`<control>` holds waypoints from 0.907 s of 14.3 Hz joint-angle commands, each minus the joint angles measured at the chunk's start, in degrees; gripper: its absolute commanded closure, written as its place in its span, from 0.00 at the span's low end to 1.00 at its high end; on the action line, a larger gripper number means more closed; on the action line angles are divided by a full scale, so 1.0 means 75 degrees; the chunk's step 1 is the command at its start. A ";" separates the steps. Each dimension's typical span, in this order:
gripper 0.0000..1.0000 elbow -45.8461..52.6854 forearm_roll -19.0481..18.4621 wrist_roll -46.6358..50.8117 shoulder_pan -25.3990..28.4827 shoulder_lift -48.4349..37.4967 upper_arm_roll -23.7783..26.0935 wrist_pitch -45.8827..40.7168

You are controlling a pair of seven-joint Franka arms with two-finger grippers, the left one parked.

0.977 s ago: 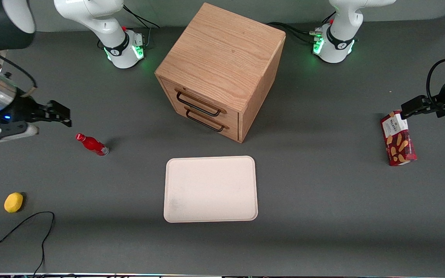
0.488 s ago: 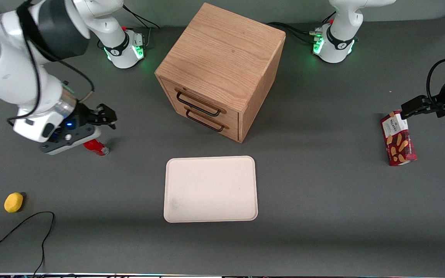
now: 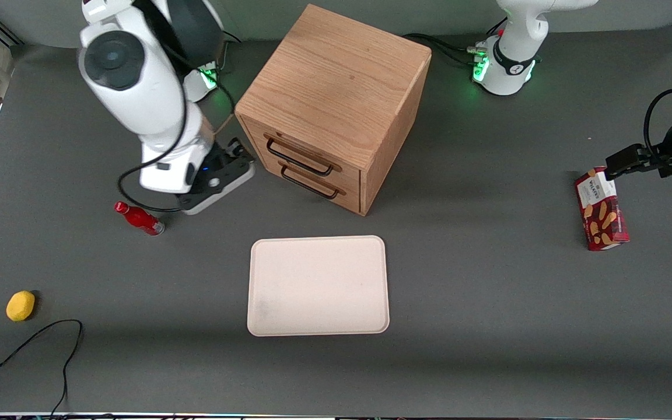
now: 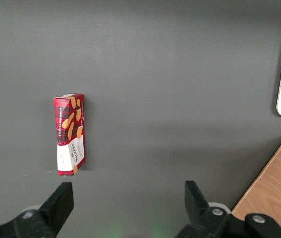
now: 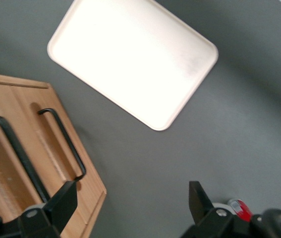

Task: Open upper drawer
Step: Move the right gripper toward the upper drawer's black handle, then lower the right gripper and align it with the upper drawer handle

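The oak cabinet (image 3: 336,87) stands at the table's middle, both drawers closed. The upper drawer (image 3: 304,153) carries a long black wire handle (image 3: 298,158), and the matching bottom drawer (image 3: 312,182) sits below it. My right gripper (image 3: 240,151) hovers by the cabinet's front corner at the working arm's side, well above the upper drawer's height, apart from both handles. In the right wrist view the gripper (image 5: 130,203) is open and empty. One fingertip (image 5: 63,201) sits over the cabinet's front, near the upper drawer's handle (image 5: 19,153) and the bottom handle (image 5: 63,144).
A cream tray (image 3: 318,286) lies in front of the cabinet, nearer the front camera. A red bottle (image 3: 139,219) lies beside my arm; a yellow fruit (image 3: 20,305) and a black cable (image 3: 32,344) are nearer the camera. A biscuit box (image 3: 601,209) lies toward the parked arm's end.
My right arm has swung in from the working arm's end of the table, passed over the red bottle, and brought the gripper up to the cabinet's front corner. The drawers have not moved.
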 commanded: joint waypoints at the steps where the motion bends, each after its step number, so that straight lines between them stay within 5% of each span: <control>1: 0.00 0.0366 0.0009 -0.0171 0.0344 0.0239 0.0051 -0.0020; 13: 0.00 0.0272 0.0021 -0.2126 0.0697 0.0122 0.0227 -0.0078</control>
